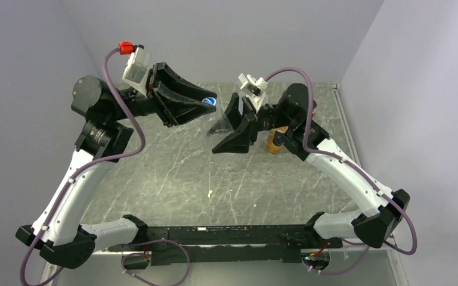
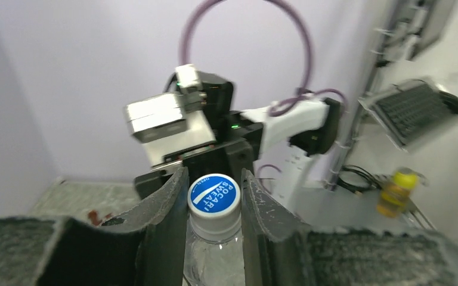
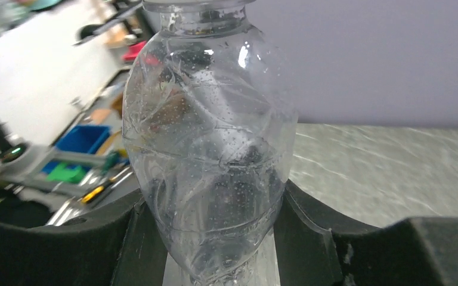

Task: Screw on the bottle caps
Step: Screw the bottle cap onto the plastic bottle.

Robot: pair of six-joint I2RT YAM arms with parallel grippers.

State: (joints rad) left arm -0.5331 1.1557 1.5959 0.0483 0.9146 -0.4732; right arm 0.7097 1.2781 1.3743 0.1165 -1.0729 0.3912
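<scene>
A clear bottle (image 3: 209, 149) is held off the table between the two arms. My right gripper (image 3: 210, 238) is shut on its lower body, one finger on each side. A blue bottle cap (image 2: 213, 195) with white lettering sits on the bottle's neck (image 2: 214, 250). My left gripper (image 2: 213, 199) is shut on that cap, its fingers (image 2: 166, 205) pressed against the cap's sides. From above, the left gripper (image 1: 210, 102) meets the right gripper (image 1: 231, 132) over the middle of the table, with the cap (image 1: 210, 101) at the left fingertips. An orange bottle (image 1: 276, 140) stands behind the right arm.
The grey marbled table (image 1: 173, 179) is walled at the back and on both sides. The orange bottle (image 2: 395, 193) stands near the right wall, close to the right arm's wrist. Both arms' cables loop above the grippers.
</scene>
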